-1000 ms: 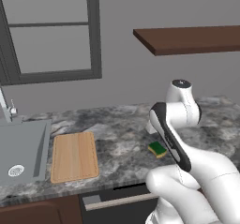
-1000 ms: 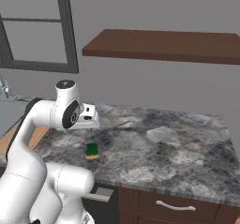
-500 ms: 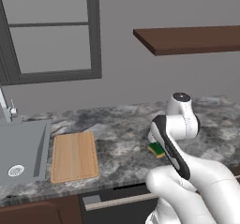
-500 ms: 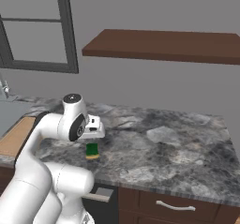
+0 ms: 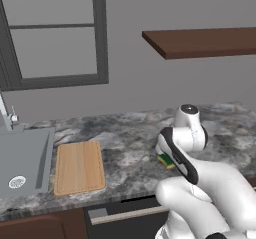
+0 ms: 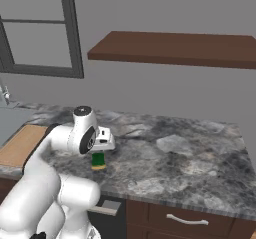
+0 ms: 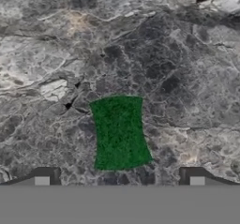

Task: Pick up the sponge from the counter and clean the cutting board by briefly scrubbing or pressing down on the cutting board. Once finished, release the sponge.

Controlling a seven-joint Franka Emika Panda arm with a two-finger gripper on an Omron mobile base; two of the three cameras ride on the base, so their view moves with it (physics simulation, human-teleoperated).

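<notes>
The sponge (image 7: 120, 131) lies flat on the granite counter (image 7: 164, 54), dark green top up, its yellow layer visible from the side (image 6: 98, 161). My gripper (image 7: 119, 178) hangs straight above it, open, with one fingertip (image 7: 44, 176) on each side of the sponge's near end and nothing held. In the right base view the gripper (image 6: 100, 152) sits just over the sponge. In the left base view the arm hides part of the sponge (image 5: 165, 161). The tan cutting board (image 5: 79, 166) rests well to the left, beside the sink; its edge (image 6: 20, 145) shows in the right base view.
A grey metal sink (image 5: 20, 163) with a faucet (image 5: 7, 118) sits left of the board. A dark brown wall shelf (image 6: 175, 48) hangs above the counter (image 6: 175, 168). Drawers with a handle (image 6: 186, 220) lie below the front edge.
The hand has come down from well above the counter to just over the sponge. The sponge and the board have not moved.
</notes>
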